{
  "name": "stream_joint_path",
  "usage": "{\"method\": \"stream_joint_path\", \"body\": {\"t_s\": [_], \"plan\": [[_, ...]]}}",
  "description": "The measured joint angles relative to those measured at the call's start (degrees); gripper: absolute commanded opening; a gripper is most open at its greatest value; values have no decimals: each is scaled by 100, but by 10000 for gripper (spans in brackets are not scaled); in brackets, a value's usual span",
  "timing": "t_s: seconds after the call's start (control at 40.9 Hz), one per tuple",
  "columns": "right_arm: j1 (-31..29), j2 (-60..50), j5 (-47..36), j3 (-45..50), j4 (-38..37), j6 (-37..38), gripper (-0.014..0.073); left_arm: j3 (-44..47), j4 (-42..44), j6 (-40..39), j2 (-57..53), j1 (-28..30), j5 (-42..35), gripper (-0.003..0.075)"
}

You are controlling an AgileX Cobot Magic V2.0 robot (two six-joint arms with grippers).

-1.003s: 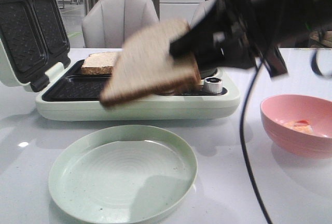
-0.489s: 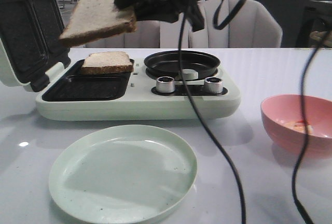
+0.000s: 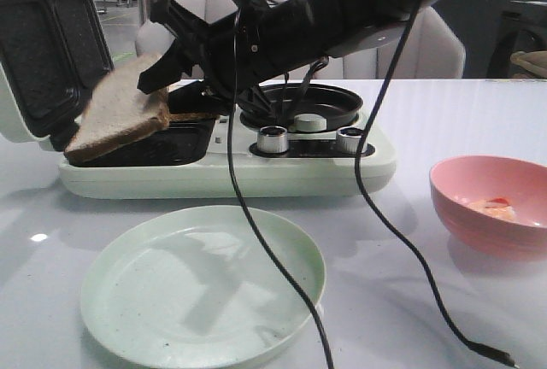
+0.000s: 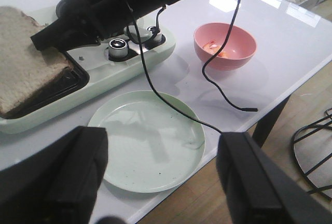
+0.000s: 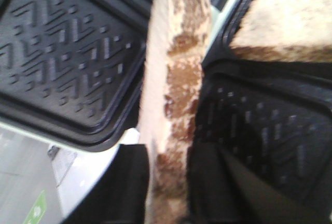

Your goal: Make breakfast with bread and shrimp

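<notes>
Your right claw (image 3: pixel 162 79) gripped a bread slice (image 3: pixel 115 117) tilted over the sandwich maker's (image 3: pixel 222 168) near left well, where letting go early risked it sliding onto the table (image 3: pixel 410 301).

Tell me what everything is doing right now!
Sandwich maker: lid open.
Held bread slice: tilted, pinched by the right gripper over the near grill tray.
Other bread slice: lying flat in the far tray.
Green plate: empty.
Pink bowl: shrimp inside.
Left gripper: open, above the plate, holding nothing.
</notes>
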Motion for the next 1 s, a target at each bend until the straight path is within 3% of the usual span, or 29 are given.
{"method": "stream_joint_path", "body": {"t_s": [0.196,0.343,0.44,0.636,0.758,0.856,1.003], "plan": [[-84,-57,-256,-4,-304,0,489,0,0,0,0,0,0,507],[-160,-399,-282,-4,-1144,235,487,0,35,0,0,0,0,507],[-176,-814,-237,-4,-2357,809,487,0,101,0,0,0,0,507],[-176,-1934,550,-4,-5592,3156,487,0,113,0,0,0,0,507],[-176,-2646,1020,69,-7147,4382,487,0,113,0,0,0,0,507],[-176,-3334,1136,481,-7942,4949,487,0,119,0,0,0,0,507],[-176,-4422,1149,1433,-8333,5130,487,0,119,0,0,0,0,507]]}}
